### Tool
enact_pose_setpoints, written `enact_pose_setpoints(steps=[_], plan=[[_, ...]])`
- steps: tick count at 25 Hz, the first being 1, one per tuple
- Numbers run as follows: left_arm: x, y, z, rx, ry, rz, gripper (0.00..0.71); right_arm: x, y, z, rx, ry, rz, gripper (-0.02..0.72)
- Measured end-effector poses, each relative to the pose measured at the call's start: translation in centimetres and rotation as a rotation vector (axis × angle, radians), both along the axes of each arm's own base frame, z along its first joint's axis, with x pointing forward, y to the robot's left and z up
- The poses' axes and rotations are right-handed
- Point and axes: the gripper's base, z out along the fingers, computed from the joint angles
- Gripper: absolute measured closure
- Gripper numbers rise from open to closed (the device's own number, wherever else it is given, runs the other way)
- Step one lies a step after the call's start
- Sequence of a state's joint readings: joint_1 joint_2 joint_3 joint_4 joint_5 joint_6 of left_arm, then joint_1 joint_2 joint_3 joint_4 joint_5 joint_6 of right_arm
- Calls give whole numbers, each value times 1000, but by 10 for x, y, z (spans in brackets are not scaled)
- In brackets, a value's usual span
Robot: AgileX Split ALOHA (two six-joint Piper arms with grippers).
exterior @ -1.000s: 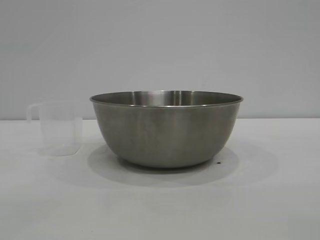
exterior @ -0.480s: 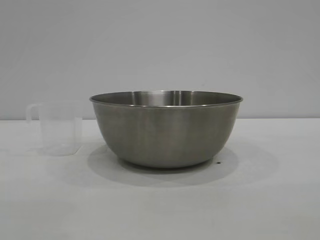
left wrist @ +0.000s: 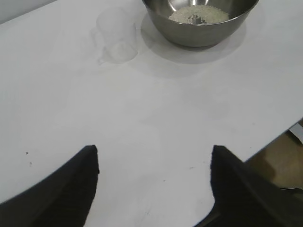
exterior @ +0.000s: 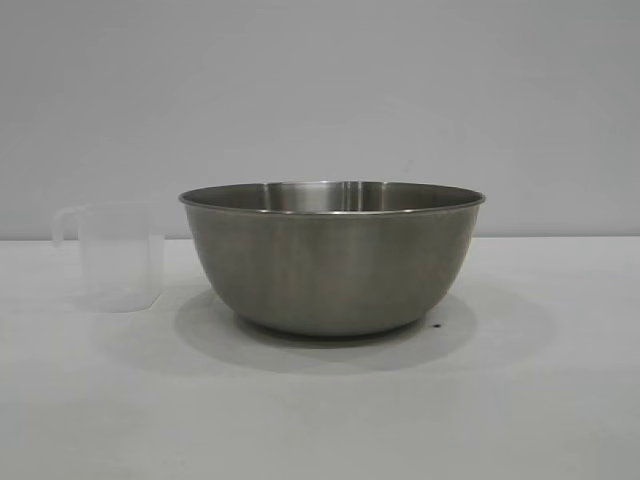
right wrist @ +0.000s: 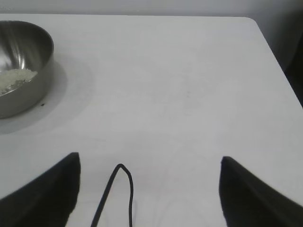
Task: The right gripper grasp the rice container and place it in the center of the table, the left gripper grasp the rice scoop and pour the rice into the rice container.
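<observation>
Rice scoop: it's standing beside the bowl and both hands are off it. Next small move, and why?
Probably none beyond holding both arms back. The rice already lies in the rice container, the rice scoop stands upright and looks empty beside it on the table, and the left hand and right hand are open, holding nothing.

The rice container, a large brushed-steel bowl with a thin rolled rim, stands upright at the centre of the exterior frame on the white table. A low heap of white rice lies inside it. The rice scoop, a translucent handled cup, stands upright just beside it at centre left, apart.
</observation>
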State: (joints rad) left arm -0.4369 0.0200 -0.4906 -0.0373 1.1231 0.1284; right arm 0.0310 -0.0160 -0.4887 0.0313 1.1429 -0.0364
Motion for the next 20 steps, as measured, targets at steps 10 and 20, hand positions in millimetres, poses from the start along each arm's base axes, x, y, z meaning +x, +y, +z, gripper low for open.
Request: enact_pose_setpoints(steps=[10, 20], plan=[[-2, 0, 0, -5, -14, 174, 268, 0, 0, 0, 0, 0, 0, 166], [-4, -2, 0, -8, -38, 463, 268, 0, 0, 0, 0, 0, 9, 166]])
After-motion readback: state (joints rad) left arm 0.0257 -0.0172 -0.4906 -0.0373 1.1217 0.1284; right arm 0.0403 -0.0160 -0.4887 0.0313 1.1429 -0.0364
